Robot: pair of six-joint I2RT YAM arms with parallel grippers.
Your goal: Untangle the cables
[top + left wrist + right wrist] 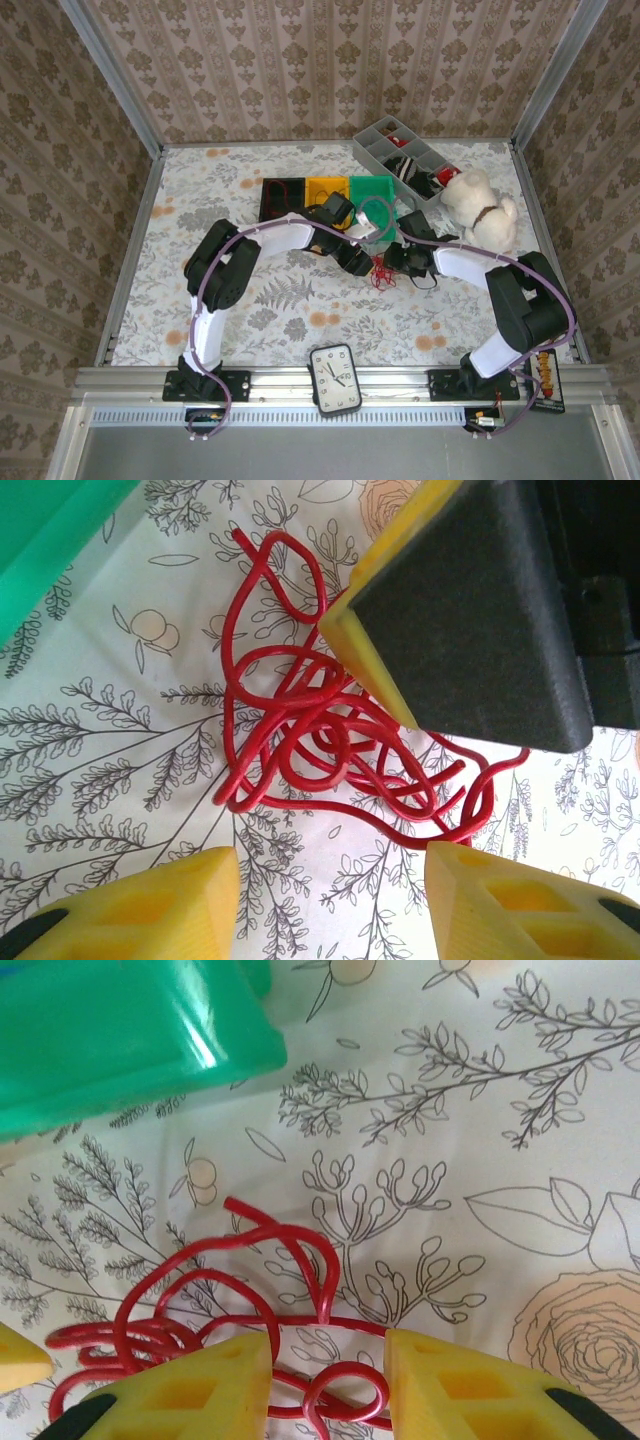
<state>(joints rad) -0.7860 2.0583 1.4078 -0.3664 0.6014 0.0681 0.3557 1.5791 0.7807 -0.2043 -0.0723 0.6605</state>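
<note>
A red cable point(330, 742) lies in a loopy tangle on the flowered tablecloth, between the two arms point(383, 272). My left gripper point(335, 900) hovers just short of it, open, with bare cloth between its yellow fingertips point(170, 905). My right gripper point(328, 1385) stands over the tangle's other side, open, its fingers astride a small loop of the red cable point(350, 1395). One right finger point(460, 610) looms over the tangle in the left wrist view. The thin black loop by the right gripper point(397, 262) is its own wire.
Black point(283, 196), yellow point(327, 188) and green point(372, 188) bins stand in a row just behind the grippers; the green bin point(120, 1030) is close. A grey divided tray point(400, 150) and a plush dog point(480, 205) sit at the back right. A clock point(335, 378) lies at the near edge.
</note>
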